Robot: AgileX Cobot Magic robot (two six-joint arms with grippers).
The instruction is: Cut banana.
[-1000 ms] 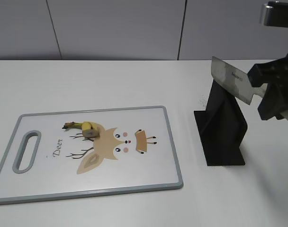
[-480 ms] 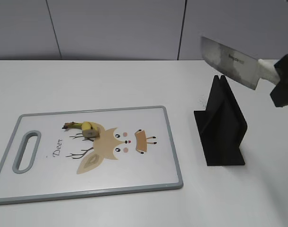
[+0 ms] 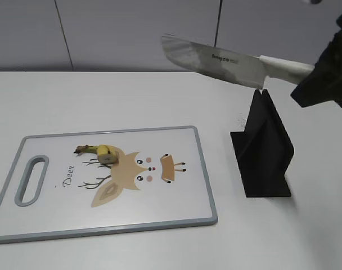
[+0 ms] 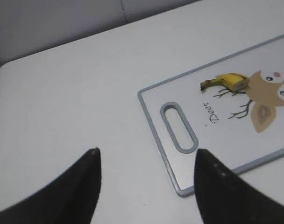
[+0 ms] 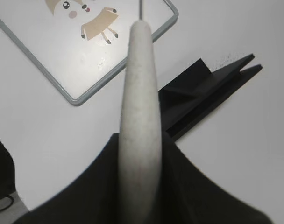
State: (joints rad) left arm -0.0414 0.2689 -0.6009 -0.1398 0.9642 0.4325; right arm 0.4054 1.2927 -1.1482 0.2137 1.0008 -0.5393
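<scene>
**Knife leaving its stand and swinging toward the board**

The right claw (image 3: 320, 79) is pinching the pale handle of the knife (image 3: 216, 61), and the blade is now hanging high in the air, reaching out well to the left of the claw. A second ago that blade was sitting low against the black knife stand (image 3: 262, 147); it is now riding clear above the stand's top and pointing toward the cutting board (image 3: 202, 169). So the pick-up looks done, and the carry toward the fruit is under way.

The banana (image 3: 98, 152), a short stub with its stem, is lying on the board's far-left part, far below and left of the blade tip, not yet touched by it.

The left claw (image 4: 144, 186) is hovering spread and empty over the worktop (image 4: 62, 102), with the board's handle slot just ahead of it.
</scene>
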